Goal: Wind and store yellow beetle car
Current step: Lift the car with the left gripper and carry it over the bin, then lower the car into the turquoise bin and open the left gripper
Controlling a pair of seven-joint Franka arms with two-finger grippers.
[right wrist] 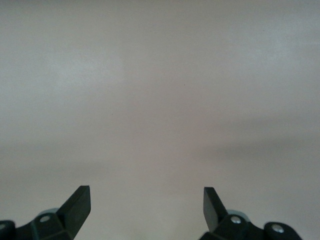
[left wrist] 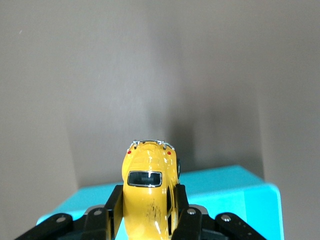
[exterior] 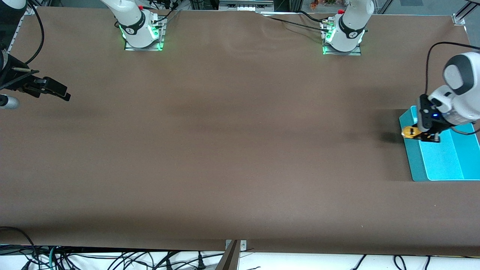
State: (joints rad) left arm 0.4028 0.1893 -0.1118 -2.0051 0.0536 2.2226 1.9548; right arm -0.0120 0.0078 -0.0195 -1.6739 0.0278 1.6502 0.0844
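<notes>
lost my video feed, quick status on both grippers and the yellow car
Left gripper shut on yellow beetle car, over the edge of the teal tray. Right gripper open, waiting at the right arm's end of the table. Nothing in the way.

The left hand's fingers [left wrist: 112, 212] are covering the yellow beetle car's [left wrist: 149, 192] flanks from you, and the wrist view's edge is cutting off its front.

High front camera; two close wrist views.
</notes>
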